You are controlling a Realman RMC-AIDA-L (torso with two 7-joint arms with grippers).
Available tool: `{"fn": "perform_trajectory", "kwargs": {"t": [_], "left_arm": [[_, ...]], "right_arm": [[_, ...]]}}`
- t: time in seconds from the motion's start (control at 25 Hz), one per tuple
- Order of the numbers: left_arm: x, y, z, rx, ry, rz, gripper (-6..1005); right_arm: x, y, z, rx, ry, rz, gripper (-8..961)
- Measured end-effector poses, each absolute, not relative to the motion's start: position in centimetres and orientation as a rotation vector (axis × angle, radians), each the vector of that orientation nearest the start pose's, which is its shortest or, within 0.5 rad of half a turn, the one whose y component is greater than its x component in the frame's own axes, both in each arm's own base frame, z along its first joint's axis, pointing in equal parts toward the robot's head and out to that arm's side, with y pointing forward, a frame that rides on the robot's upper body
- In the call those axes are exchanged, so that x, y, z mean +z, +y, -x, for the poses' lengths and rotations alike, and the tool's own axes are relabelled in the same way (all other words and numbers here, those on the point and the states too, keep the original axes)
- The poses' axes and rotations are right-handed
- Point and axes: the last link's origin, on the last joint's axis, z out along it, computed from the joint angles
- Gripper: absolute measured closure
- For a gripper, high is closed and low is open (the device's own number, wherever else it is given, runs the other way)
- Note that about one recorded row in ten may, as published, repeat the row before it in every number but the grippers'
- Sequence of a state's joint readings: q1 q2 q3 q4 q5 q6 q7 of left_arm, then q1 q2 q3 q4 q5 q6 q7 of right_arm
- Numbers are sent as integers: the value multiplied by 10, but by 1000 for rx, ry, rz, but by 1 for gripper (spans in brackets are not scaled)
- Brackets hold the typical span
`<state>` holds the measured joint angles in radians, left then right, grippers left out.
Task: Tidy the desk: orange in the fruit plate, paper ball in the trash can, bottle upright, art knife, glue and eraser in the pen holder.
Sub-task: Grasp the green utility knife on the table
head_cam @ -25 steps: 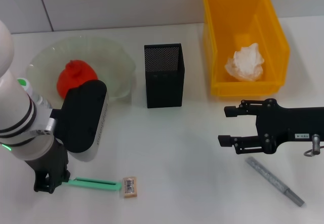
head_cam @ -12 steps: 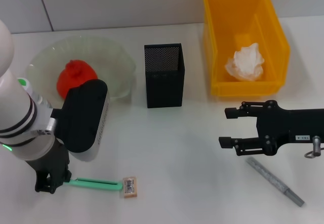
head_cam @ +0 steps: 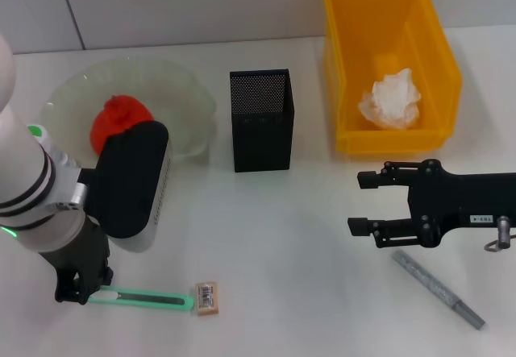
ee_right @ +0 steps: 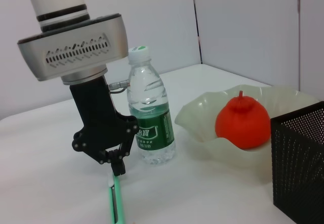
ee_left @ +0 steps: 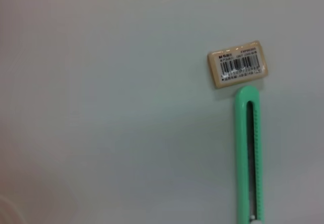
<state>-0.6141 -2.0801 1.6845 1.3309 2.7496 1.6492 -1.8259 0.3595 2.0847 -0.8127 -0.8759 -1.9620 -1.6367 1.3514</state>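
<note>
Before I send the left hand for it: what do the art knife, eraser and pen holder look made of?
Art knife: looks like matte mint-green plastic, with a slotted slider track. Eraser: tan block, probably rubber, under a printed barcode label. Pen holder: black mesh, likely metal, since its walls show fine perforations. The left hand is at the knife's end.

We see a white table (head_cam: 306,236) carrying everything. Along its far edge stand the fruit plate (head_cam: 181,91), the pen holder (head_cam: 262,127) and the trash can (head_cam: 355,67) (the last toward the far right corner). The bottle (ee_right: 150,118) stands upright near the left edge. By the near edge lie the art knife (head_cam: 153,297) and the eraser (head_cam: 207,298), just beside each other; the glue (head_cam: 439,289) lies toward the near right corner.
</note>
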Motion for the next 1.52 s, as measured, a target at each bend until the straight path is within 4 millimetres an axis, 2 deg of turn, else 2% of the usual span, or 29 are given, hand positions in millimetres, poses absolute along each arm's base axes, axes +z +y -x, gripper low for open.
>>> {"fn": "perform_trajectory", "kwargs": {"t": [0.68,0.92,1.52], "left_arm": [[-32,319,190,1199,356,2932,963],[-32,320,189,1194,368,2927,822],[-34,324,190,1177,376,2917,803]], "right_arm": [[18,295,-278,589,475,2775,192],[18,295,-278,590,472,2775,191],[19,297,-277,589,467,2772,191]]}}
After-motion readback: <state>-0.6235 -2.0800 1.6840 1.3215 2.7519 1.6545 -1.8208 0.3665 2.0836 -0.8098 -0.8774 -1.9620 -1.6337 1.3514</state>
